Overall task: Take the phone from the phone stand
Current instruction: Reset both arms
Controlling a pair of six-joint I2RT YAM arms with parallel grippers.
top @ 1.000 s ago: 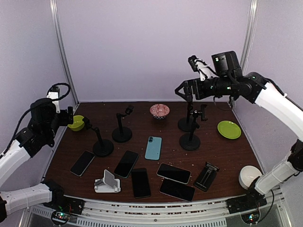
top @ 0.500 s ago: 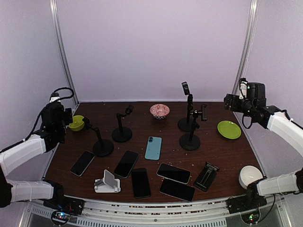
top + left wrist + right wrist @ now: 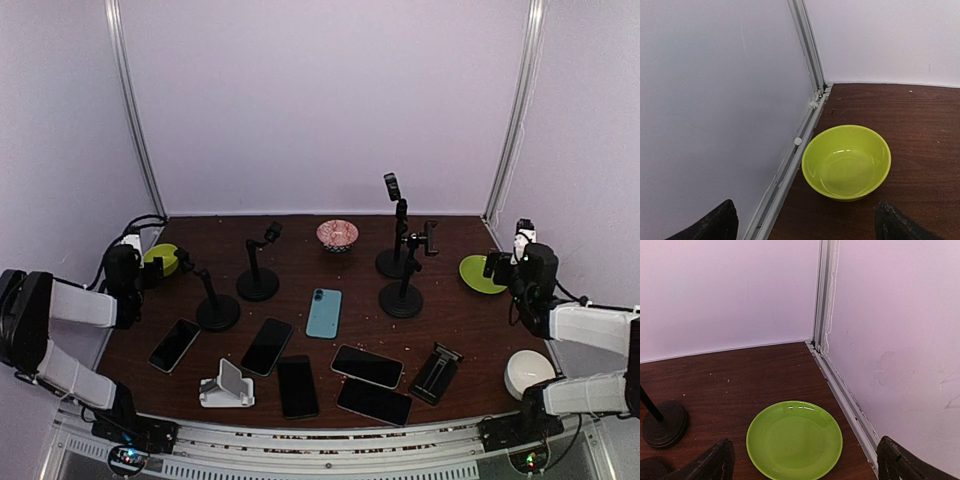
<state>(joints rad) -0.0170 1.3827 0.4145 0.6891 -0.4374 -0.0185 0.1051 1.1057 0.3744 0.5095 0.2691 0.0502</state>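
Note:
A white phone stand (image 3: 222,392) sits near the table's front left, with no phone in it. My left gripper (image 3: 145,271) is low at the table's left edge, far from the stand. In the left wrist view the left gripper (image 3: 805,227) is open, its black fingertips (image 3: 715,224) wide apart with nothing between them. My right gripper (image 3: 498,267) is low at the right edge. In the right wrist view the right gripper (image 3: 805,465) is open over a green plate, and the stand is out of sight in both wrist views.
Several phones lie flat, among them a teal one (image 3: 323,312) and a black one (image 3: 297,386). Black gooseneck stands (image 3: 258,283) rise mid-table and a black folding stand (image 3: 436,373) is front right. Yellow-green bowl (image 3: 846,161), green plate (image 3: 794,439), pink bowl (image 3: 337,234), white bowl (image 3: 526,372).
Both arms have drawn back and dropped to the table's sides. The right came down from high above the back stands to the green plate. The left sank beside the bowl. Both stayed open.

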